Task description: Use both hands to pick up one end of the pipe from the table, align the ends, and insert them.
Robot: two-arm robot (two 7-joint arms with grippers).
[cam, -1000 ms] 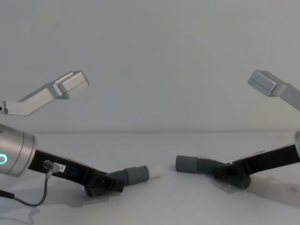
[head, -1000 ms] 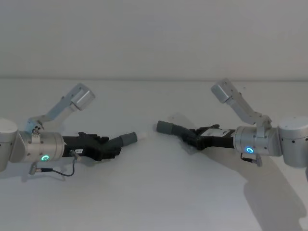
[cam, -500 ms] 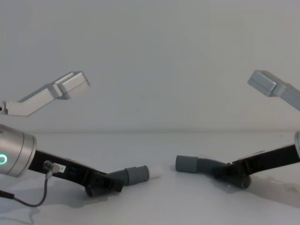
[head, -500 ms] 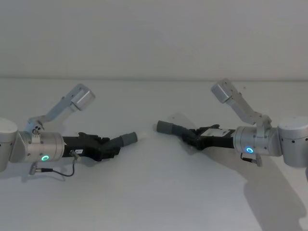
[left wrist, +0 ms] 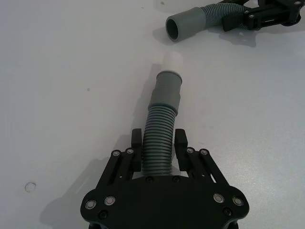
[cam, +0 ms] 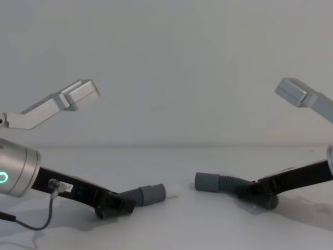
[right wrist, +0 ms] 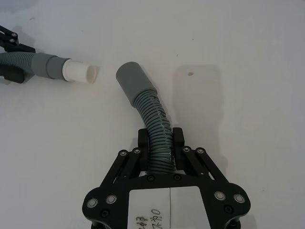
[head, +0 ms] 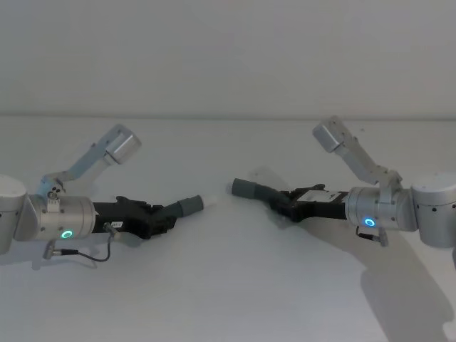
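Our left claw [left wrist: 158,147] pinches the white-tipped hose [left wrist: 162,119] — our right claw [right wrist: 159,139] pinches the other hose [right wrist: 151,112]; their cuffs [head: 246,189] face, apart, over the counter [head: 228,292].

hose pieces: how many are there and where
2. One hose piece is in the left gripper, white tip pointing inward; the other hose piece is in the right gripper, cuff facing it across a gap.

Left pipe piece [head: 187,206] sits left of right pipe piece [head: 249,189], a gap between.

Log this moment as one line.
left pincer: shut on white-tipped hose | right pincer: shut on open-cuff hose | status: apart, uninserted
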